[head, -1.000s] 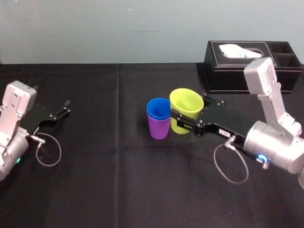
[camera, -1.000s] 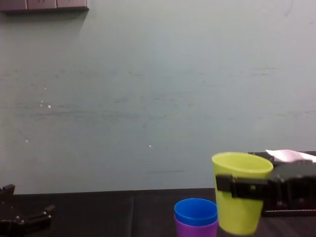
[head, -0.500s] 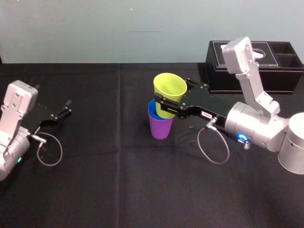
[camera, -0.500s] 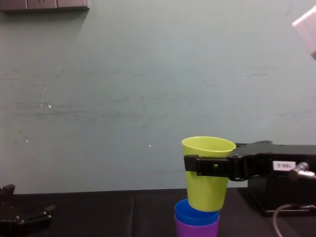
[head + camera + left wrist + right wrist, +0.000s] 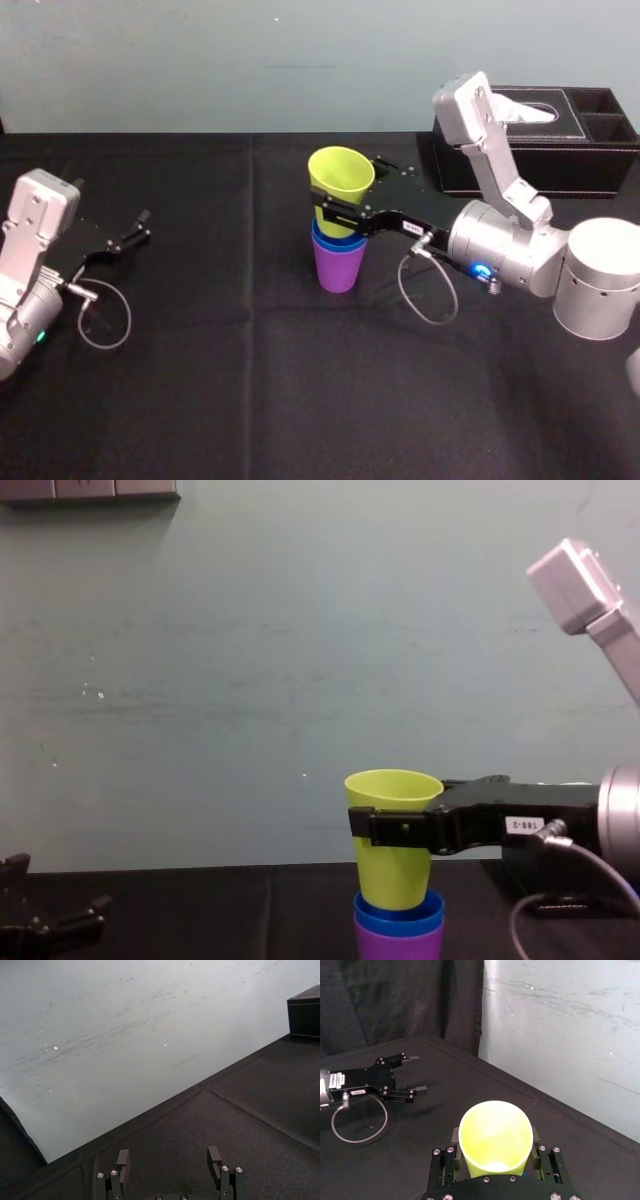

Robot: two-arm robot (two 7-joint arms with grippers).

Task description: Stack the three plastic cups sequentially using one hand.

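Three cups, one column, near the middle of the black tabletop (image 5: 250,380).

Item 1. Purple cup (image 5: 338,270): bottom of the column, upright, standing on the tabletop.

Item 2. Blue cup (image 5: 323,238): nested in the purple cup. Just its rim and a narrow band show above the purple rim.

Item 3. Yellow-green cup (image 5: 340,185): top of the column, mouth up, about upright. Seen from the chest, its base sits inside the blue rim, and most of its wall stands clear above. Whether it is pressed fully home cannot be told.

Item 4. Right gripper (image 5: 336,214): reaches in from the right, roughly level above the tabletop. One black finger lies on each side of the yellow-green cup at about mid-height. The jaws are closed on that cup's wall and hold it. The silver wrist is behind, and a grey cable (image 5: 425,295) loops down from it.

Item 5. Left gripper (image 5: 128,238): far left of the tabletop, low, well apart from the cups. The jaws are spread wide with nothing between them.

Item 6. Tissue box (image 5: 560,150): black, at the back right of the tabletop behind the right arm, apart from the cups. A white tissue shows at its top slot.

Item 7. Wall (image 5: 200,60): pale grey-green, plain, along the tabletop's far edge.
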